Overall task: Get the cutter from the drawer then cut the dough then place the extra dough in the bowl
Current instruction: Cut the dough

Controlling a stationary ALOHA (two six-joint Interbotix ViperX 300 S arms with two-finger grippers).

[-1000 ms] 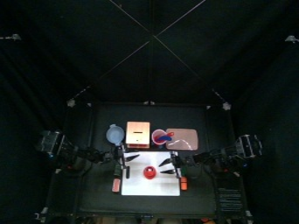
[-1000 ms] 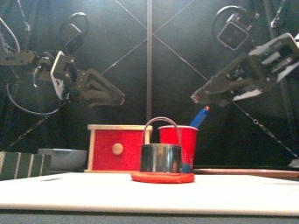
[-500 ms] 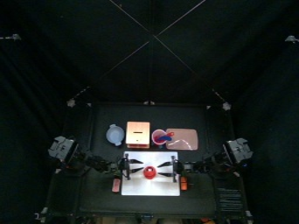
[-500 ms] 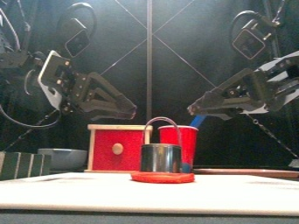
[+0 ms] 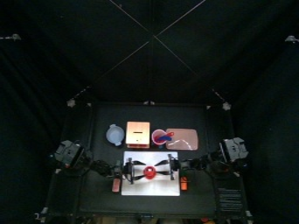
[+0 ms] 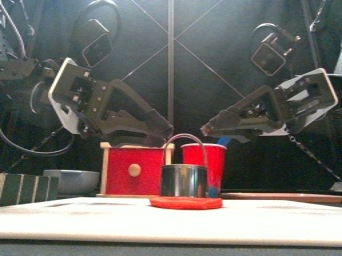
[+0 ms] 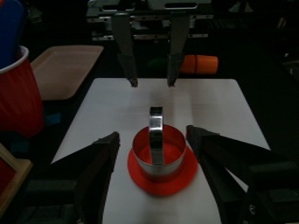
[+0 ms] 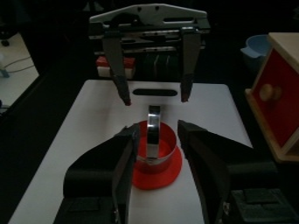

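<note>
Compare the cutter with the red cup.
The cutter is bare metal with a wire handle; the cup is red, without one. The cutter stands on the dough on the board; the cup stands farther back, beside the box. The cup holds a blue knife; the cutter encloses only dough. Both stand upright.

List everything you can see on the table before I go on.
Cutting board: one, white, table front centre.
Dough: one disc, red, middle of the board.
Cutter: one, metal with wire handle, standing on the dough.
Wooden box: one, pale with red drawer front, behind the board.
Bowl: one, blue-grey, left of the box.
Tray: one, pink, right of the box.
Cup: one, red, at the tray's left end.
Left gripper: fingers open, left of the cutter.
Right gripper: fingers open, right of the cutter.
</note>
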